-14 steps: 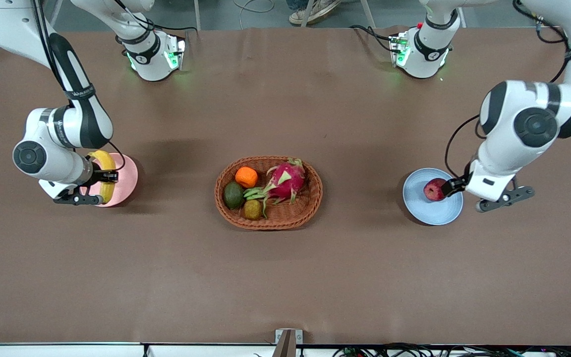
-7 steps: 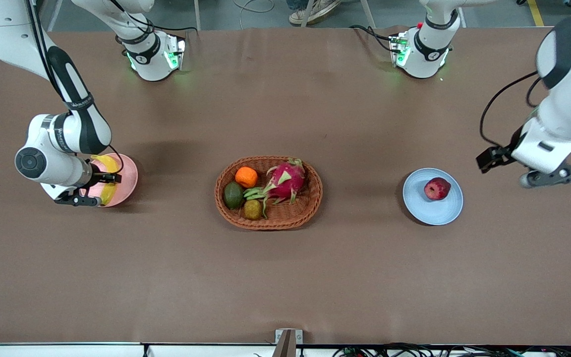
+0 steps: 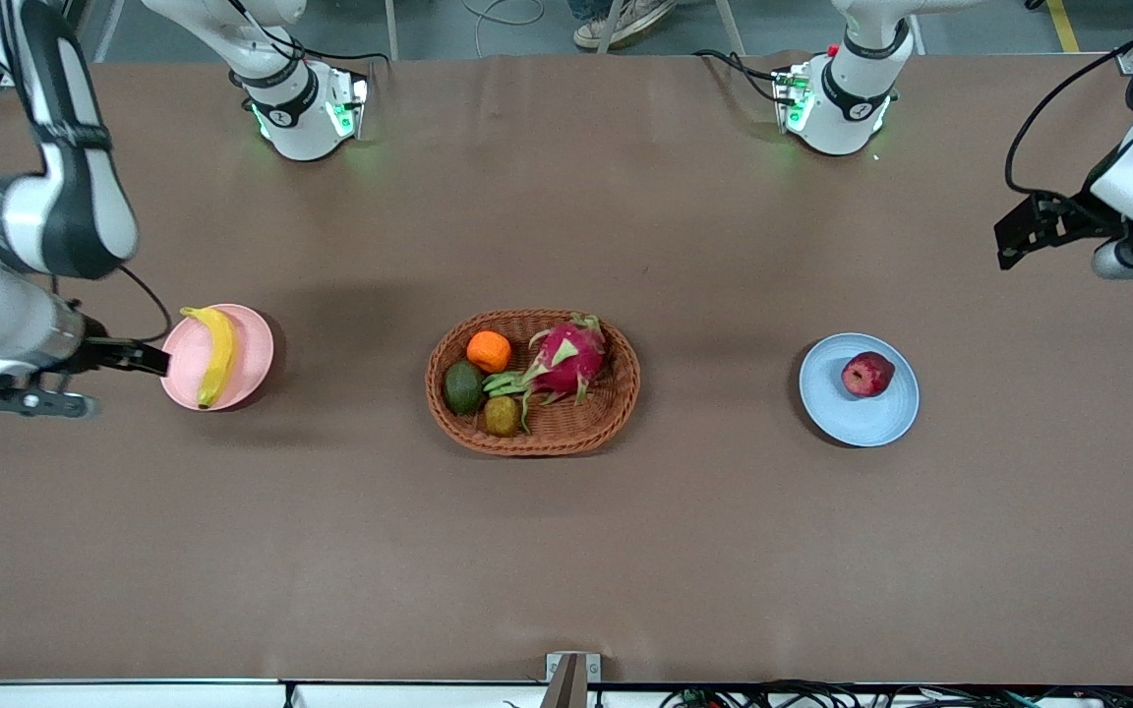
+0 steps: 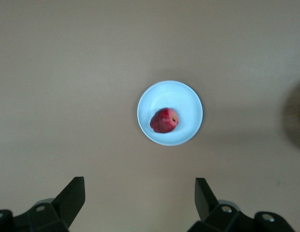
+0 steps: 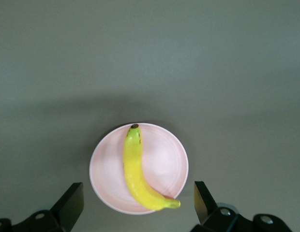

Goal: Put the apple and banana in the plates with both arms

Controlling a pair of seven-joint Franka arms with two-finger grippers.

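Table (image 3: 566,551) is a flat brown sheet, with an oval wicker basket (image 3: 533,437) as its middle mark. Toward the right arm's end from the basket, the curved banana (image 3: 215,355) lies on the smooth pink plate (image 3: 254,344); toward the left arm's end, the round apple (image 3: 866,375) sits on the blue plate (image 3: 857,418). Left gripper (image 4: 140,196) and right gripper (image 5: 139,201) hang spread wide and empty, up over the table. Risk looks small: the apple could roll if the table is bumped.

Loads of bare table (image 3: 566,551) to move through — only the wicker basket (image 3: 533,382) of fruit sits mid-table, between the pink plate (image 3: 250,346) and blue plate (image 3: 860,413), both well apart from it.
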